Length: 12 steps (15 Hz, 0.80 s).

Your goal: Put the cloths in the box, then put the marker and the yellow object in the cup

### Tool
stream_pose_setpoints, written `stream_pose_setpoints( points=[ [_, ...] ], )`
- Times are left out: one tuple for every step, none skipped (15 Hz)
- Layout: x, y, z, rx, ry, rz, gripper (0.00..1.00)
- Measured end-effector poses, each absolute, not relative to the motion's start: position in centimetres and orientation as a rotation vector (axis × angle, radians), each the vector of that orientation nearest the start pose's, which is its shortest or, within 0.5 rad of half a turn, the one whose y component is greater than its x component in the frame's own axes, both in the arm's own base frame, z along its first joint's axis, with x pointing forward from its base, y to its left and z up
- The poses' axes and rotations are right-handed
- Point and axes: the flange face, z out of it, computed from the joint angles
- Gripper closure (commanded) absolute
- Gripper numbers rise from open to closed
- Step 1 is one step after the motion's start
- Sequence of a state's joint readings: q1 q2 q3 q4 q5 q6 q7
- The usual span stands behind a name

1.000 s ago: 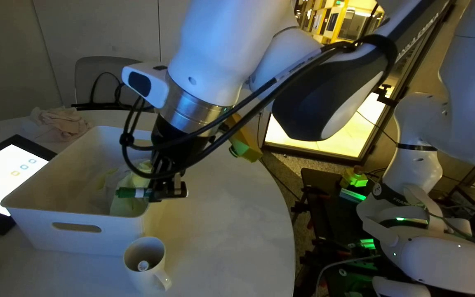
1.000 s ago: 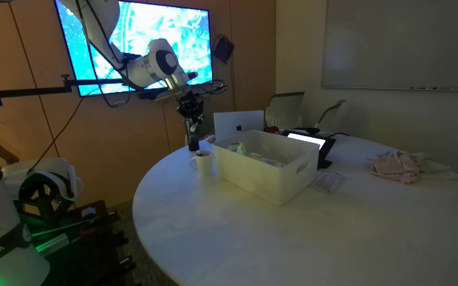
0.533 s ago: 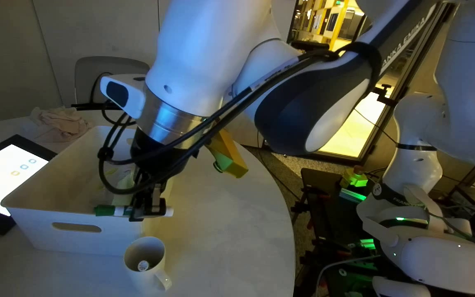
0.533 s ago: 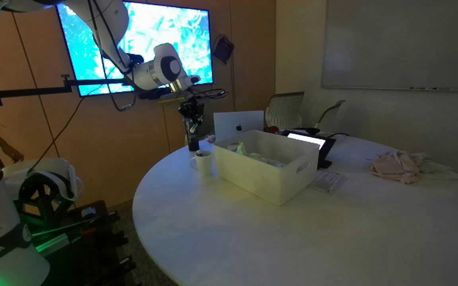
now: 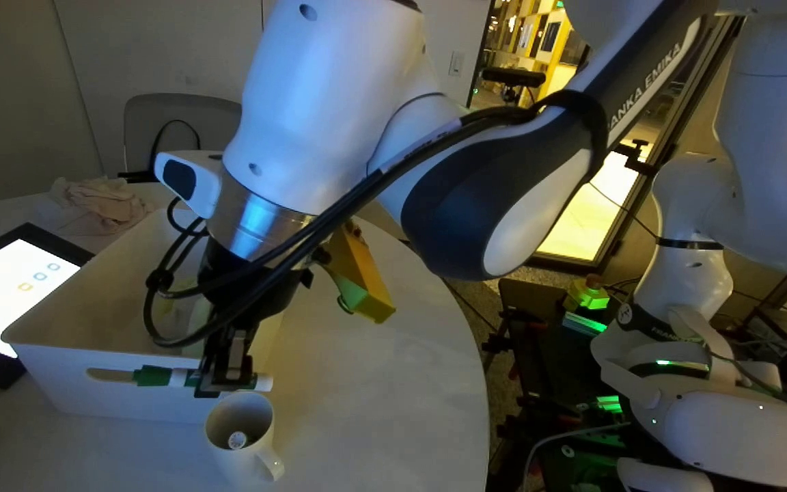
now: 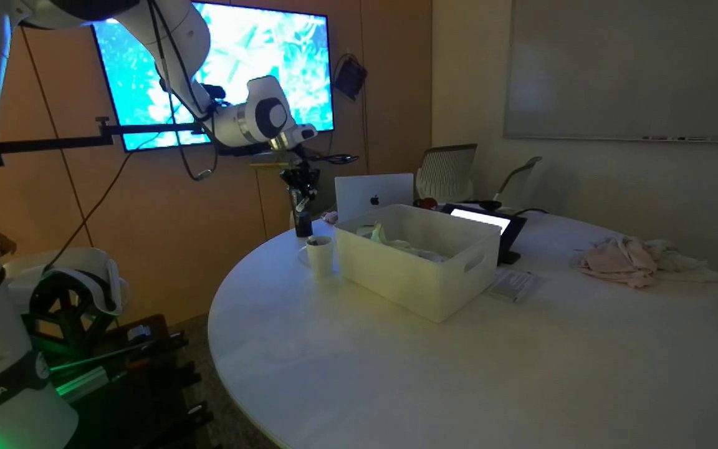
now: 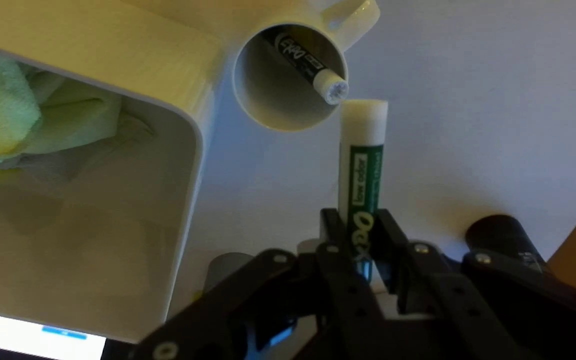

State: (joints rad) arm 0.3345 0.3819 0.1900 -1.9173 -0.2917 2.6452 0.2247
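- Fingers (image 7: 332, 232) gripping the green marker (image 7: 360, 172), held roughly level, higher than the cup (image 6: 320, 257) and near it.
- White bench (image 6: 459, 380), its curved edge showing in both exterior views.
- White box (image 6: 390, 280): yellow-green cloths (image 7: 78, 120) crumpled inside.
- Pink cloth (image 6: 621, 262) heaped on the bench, apart from the box.
- Cup upright, just beside the box.
- Black-labelled marker (image 7: 305, 64) leaning inside the cup.

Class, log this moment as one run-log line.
tool: gripping green marker; green marker: not yet in cup; black marker: in cup; greenish cloth: in box; pink cloth: on table
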Motion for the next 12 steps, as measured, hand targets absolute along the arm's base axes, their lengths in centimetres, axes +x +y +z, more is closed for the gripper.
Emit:
stream_pose_setpoints(
  points=[
    [56.6, 32.7, 33.1, -2.964, -0.763, -0.581, 0.85],
    [56.4, 32.8, 32.6, -2.963, -0.761, -0.577, 0.85],
    [56.1, 32.8, 32.1, -2.964, -0.759, -0.572, 0.85],
    [55.7, 32.9, 31.5, -2.968, -0.758, -0.564, 0.85],
    [55.2, 32.9, 30.9, -2.971, -0.758, -0.559, 0.85],
    [54.7, 33.0, 30.2, -2.978, -0.757, -0.551, 0.85],
    [54.2, 33.0, 29.6, -2.984, -0.753, -0.546, 0.85],
    [53.7, 33.1, 29.0, -2.990, -0.750, -0.545, 0.85],
    [53.3, 33.1, 28.6, -2.992, -0.745, -0.546, 0.85],
    [53.0, 33.1, 28.2, -2.993, -0.737, -0.551, 0.85],
    [52.7, 33.1, 27.9, -2.993, -0.726, -0.561, 0.85],
    [52.6, 33.1, 27.8, -2.994, -0.714, -0.574, 0.85]
  ],
)
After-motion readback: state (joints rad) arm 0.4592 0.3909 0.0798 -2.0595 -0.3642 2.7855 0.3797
